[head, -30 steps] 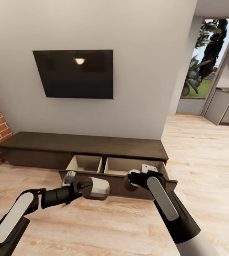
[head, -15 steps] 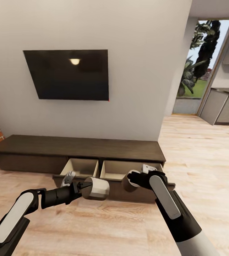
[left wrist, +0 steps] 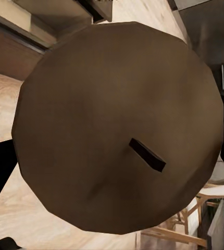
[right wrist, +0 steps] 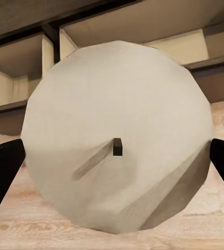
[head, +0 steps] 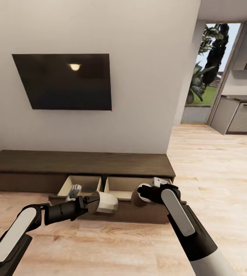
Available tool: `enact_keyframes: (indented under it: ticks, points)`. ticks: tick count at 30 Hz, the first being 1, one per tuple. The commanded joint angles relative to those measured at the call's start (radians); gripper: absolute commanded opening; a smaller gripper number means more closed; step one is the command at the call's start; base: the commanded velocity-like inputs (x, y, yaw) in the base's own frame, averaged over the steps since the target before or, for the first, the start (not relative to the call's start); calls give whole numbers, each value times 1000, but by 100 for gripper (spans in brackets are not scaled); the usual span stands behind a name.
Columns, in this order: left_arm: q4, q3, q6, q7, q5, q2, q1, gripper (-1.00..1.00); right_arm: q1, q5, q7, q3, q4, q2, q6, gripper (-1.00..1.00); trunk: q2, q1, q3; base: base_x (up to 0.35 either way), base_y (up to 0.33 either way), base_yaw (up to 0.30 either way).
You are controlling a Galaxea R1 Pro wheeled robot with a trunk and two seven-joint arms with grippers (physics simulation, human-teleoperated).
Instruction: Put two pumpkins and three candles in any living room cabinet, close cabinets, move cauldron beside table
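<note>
We found each hand clamped on a short, stiff, light-looking candle by its round sides: the left hand (head: 85, 202) held the pale-sided, brown-topped candle (left wrist: 117, 130), the right hand (head: 140, 193) the brown-sided, pale-topped candle (right wrist: 117, 138), both before the long dark wooden cabinet's (head: 81, 163) open drawers.

The cabinet (head: 81, 163) stands against the wall under the TV (head: 64, 81), with 2 drawers (head: 117, 187) pulled out side by side toward the robot. In front of them, the left gripper (head: 88, 202) holds 1 candle (head: 106, 202) and the right gripper (head: 138, 193) another candle (right wrist: 117, 136).
</note>
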Motion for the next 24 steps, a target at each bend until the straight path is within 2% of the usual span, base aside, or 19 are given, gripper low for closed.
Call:
enact_keyframes:
  ticks: [1,15,24]
  points:
    - [1,-1,0,10,14,1,-1,-100,-1,-8,-11,0,-1,0,2,-100,-1,0,-1,265,-19,-28]
    - [6,-2,0,11,15,1,-1,-100,-1,-8,-11,1,0,0,2,-100,-1,0,-1,158,-12,-70]
    - [6,-2,0,11,15,1,0,-100,-1,-8,-11,1,1,0,2,-100,-1,0,-1,230,0,-69]
